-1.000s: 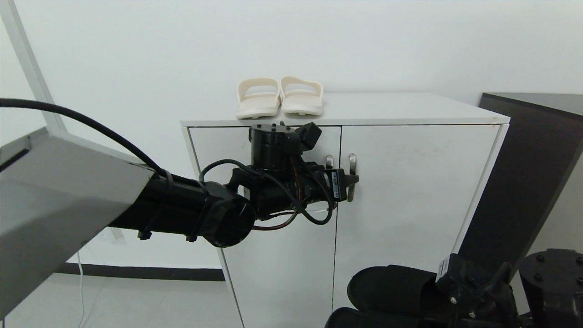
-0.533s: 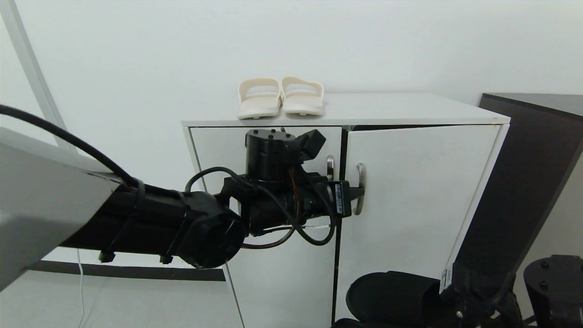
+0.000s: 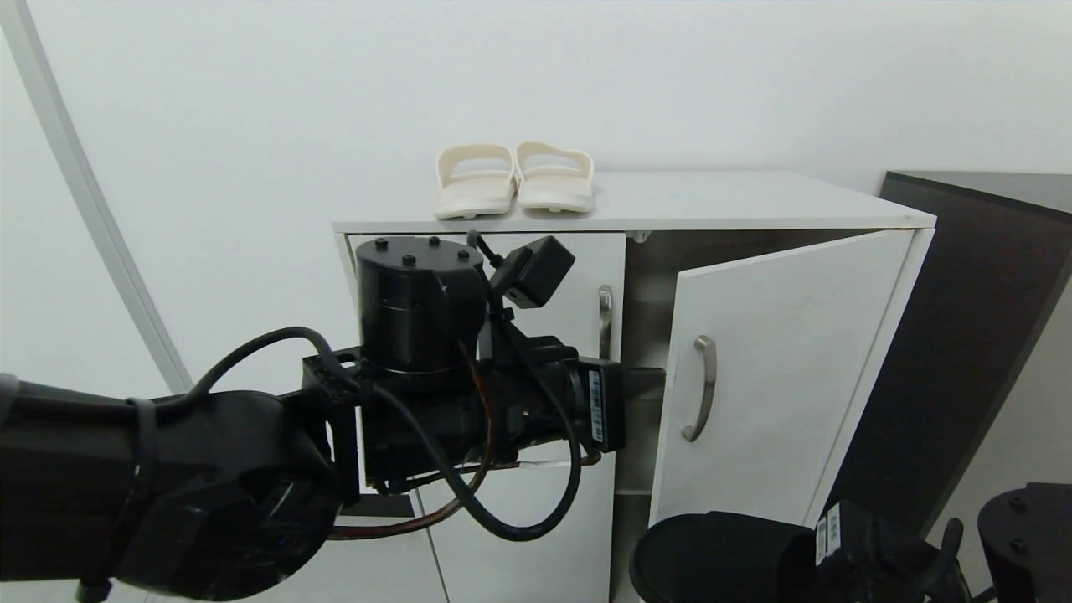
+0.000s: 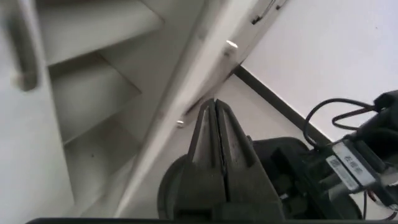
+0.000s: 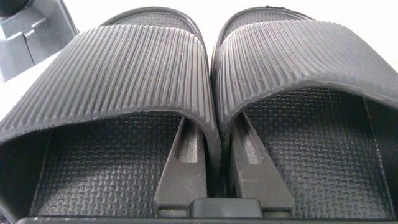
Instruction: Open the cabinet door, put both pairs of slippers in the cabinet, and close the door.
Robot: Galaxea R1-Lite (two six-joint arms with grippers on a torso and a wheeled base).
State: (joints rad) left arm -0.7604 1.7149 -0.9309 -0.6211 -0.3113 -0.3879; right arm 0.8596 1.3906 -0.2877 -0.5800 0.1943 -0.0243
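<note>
The white cabinet (image 3: 754, 199) carries 2 cream slippers (image 3: 475, 191) on top.

Plain white wall (image 3: 251, 109) is filling the back, evenly lit. Pale grey frame strip (image 3: 92, 209) is slanting across it at left. Dark grey unit (image 3: 971, 335) is standing at right. Black baseboard (image 4: 273, 101) is running along pale floor (image 4: 255, 111).

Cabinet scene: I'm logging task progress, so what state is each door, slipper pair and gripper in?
right door, swung partly open.
left door, shut.
beige slippers, side by side on the cabinet top.
black slippers, held in the right gripper.
left gripper, shut, empty, by the right door's edge.
right gripper, shut on the black slippers.
</note>
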